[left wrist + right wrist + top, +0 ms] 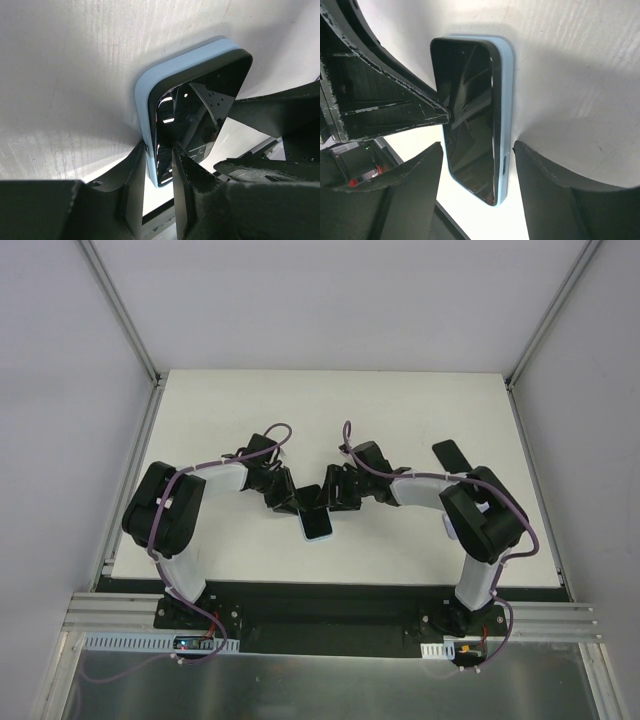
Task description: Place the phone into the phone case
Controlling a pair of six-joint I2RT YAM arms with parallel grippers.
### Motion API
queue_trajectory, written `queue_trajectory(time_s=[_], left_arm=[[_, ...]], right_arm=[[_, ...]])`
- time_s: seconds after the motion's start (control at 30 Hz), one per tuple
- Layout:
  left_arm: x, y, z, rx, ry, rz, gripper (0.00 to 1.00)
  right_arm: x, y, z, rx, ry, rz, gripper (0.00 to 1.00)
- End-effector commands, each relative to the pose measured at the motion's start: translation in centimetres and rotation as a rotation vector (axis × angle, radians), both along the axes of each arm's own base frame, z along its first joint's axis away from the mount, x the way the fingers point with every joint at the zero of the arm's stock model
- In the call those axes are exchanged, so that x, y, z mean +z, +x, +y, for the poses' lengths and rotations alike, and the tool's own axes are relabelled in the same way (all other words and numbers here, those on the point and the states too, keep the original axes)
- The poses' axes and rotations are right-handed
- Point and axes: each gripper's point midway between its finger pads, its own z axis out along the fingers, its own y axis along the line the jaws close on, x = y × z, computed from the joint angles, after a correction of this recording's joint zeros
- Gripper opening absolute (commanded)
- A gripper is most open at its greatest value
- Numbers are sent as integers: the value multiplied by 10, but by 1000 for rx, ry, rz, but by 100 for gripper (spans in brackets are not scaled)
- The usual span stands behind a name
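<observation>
The black phone (317,524) sits only partly inside the light blue case (150,85), screen up, on the white table between both arms. In the left wrist view my left gripper (159,147) is closed on the near edge: one finger is against the case's side and the other is on the phone's screen (200,110). In the right wrist view my right gripper (476,150) is open and straddles the other end of the phone (467,115) and case (506,100), with gaps on both sides. Both grippers meet over it in the top view, the left (290,502) and the right (325,500).
A flat black object (450,455) lies on the table by the right arm's elbow. The white table (330,400) stretches to the back wall. Grey walls with metal posts stand on both sides. A black rail runs along the near edge.
</observation>
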Motion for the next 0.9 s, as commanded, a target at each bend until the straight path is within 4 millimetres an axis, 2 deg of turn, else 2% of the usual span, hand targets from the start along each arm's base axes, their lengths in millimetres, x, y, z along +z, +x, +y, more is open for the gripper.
queue_trajectory(time_s=[0.0,0.07,0.23,0.33,0.37,0.4,0.43,0.7,0.87], left_arm=[[-15,-14,-1,-18,29,67,11],[-13,-14,-1,-24,28,56,11],[-4,-10,-5,-43,-8,11,9],[2,-11,-11,-58,-53,-6,7],[4,-10,-13,-64,-70,-13,6],[6,-12,-15,-71,-82,-14,6],[9,-12,-16,-80,-96,-21,5],[14,-14,-17,-87,-120,-47,4],[13,-17,-20,-93,-149,-36,4]], right_arm=[[10,1,15,50,75,4,62],[19,-4,25,78,154,29,62],[39,-10,33,102,289,45,62],[61,-14,40,122,431,76,60],[77,-15,46,142,520,77,60],[76,-21,45,141,551,103,59],[87,-20,47,159,611,57,59],[61,-20,37,102,602,107,57],[76,-20,40,118,692,105,56]])
